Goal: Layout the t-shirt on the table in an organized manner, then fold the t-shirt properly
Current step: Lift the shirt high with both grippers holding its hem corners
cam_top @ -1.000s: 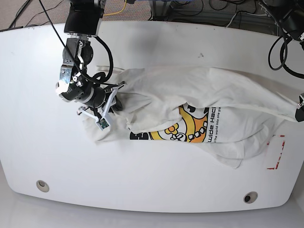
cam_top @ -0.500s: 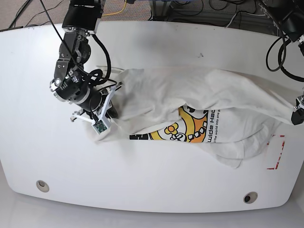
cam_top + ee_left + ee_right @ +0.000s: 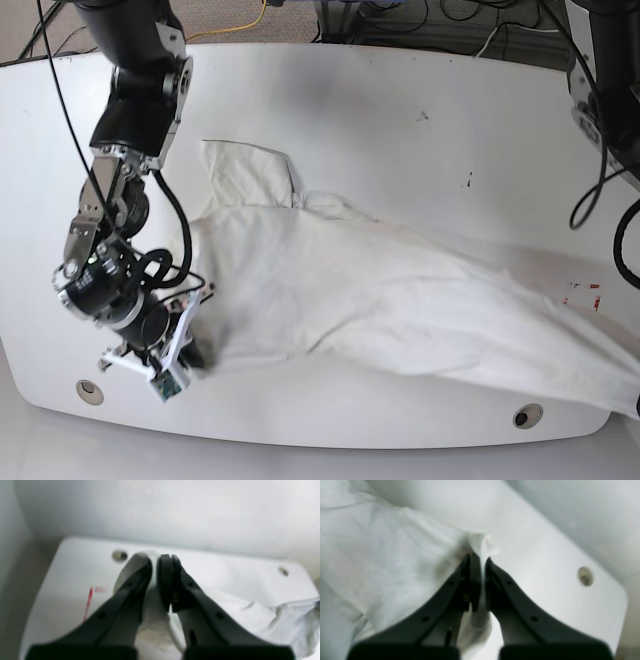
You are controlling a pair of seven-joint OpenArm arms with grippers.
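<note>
A: Start with the base view. Where's the t-shirt (image 3: 400, 300)?

B: Spread across the table (image 3: 400, 120), plain side up, running from about nine o'clock to the rim at four o'clock. One sleeve lies flat toward eleven. I read the two far-apart holds as a way to pull the cloth taut so it lies flat before folding.

A: And the right gripper (image 3: 190, 350)?

B: Low at eight o'clock, just beside a grey grommet hole (image 3: 89, 390), at the shirt's corner. The left gripper isn't visible here; the cloth simply runs off at four o'clock.

A: Left wrist view?

B: The left gripper (image 3: 160, 562) has its jaws nearly together, clamping a fold of the t-shirt (image 3: 250, 610) between them; cloth bulges at twelve o'clock above the tips. A red tape mark (image 3: 88, 600) sits at nine o'clock on the table (image 3: 75, 562).

A: Right wrist view?

B: The right gripper (image 3: 480, 560) is pinched tight on a thin ridge of the t-shirt (image 3: 382, 555), which pokes out past the tips at twelve. The bulk of the cloth lies to nine o'clock, bare table (image 3: 545, 555) to three. Layout looks unfinished; no fold is made yet.
</note>
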